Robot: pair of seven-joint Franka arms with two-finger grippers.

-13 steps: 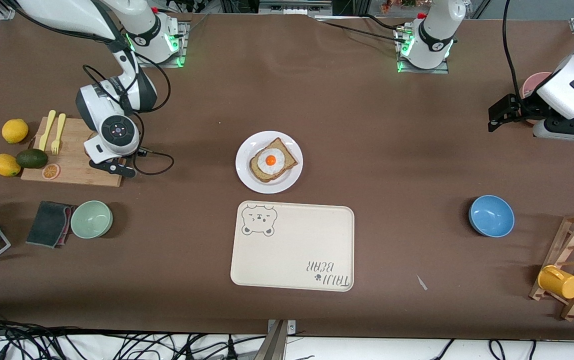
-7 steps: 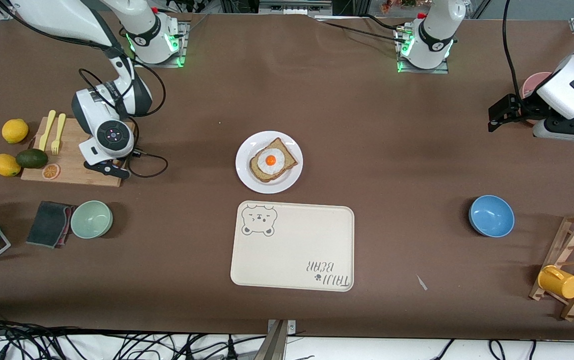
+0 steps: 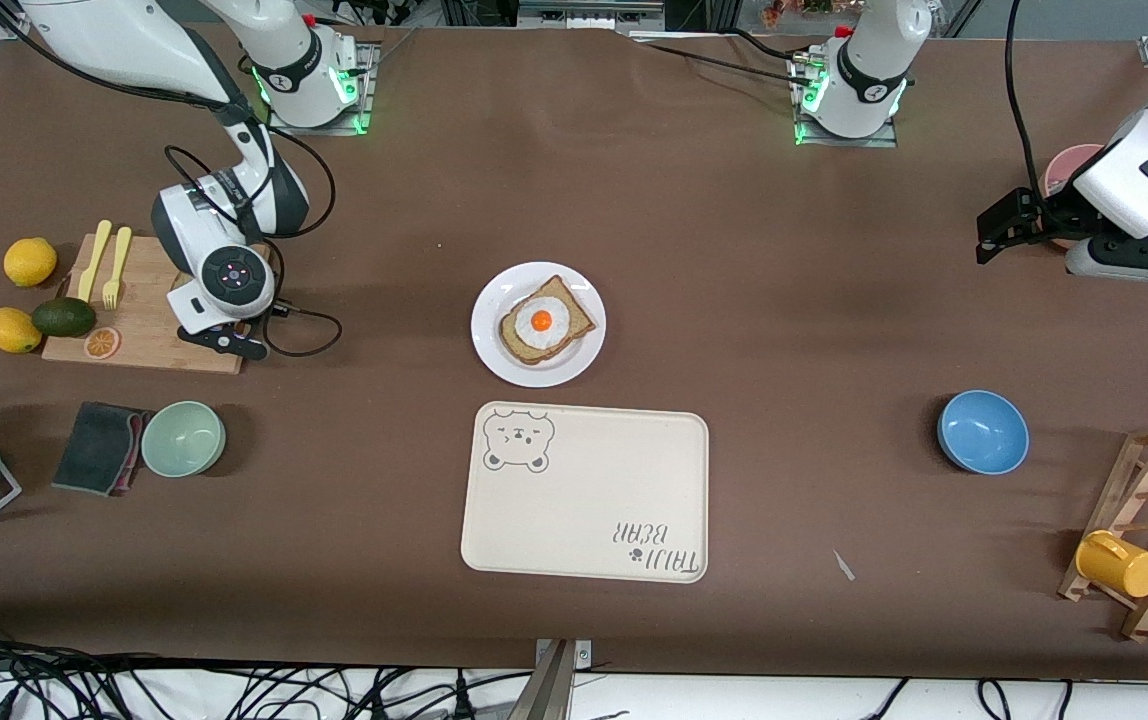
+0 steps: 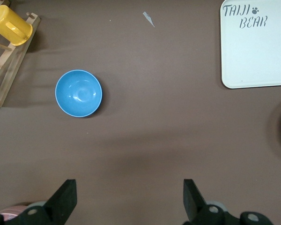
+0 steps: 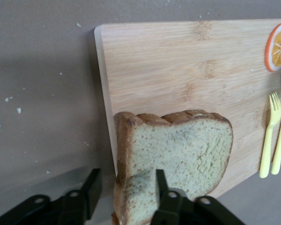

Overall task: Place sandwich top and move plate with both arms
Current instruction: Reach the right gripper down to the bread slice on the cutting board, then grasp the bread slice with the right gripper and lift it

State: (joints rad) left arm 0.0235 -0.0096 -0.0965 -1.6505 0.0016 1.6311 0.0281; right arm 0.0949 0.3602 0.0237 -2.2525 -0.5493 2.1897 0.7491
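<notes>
Over cutting board (image 5: 187, 79), right tool (image 5: 124, 194) closes on sandwich top (image 5: 178, 159); left tool (image 4: 129, 199) open.

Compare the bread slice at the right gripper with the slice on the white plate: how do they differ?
The sandwich top is plain, while the slice on the plate carries a fried egg. The sandwich top is over the cutting board, between the right gripper's fingers; the egg slice lies flat on the plate. Both are brown bread with darker crust.
</notes>
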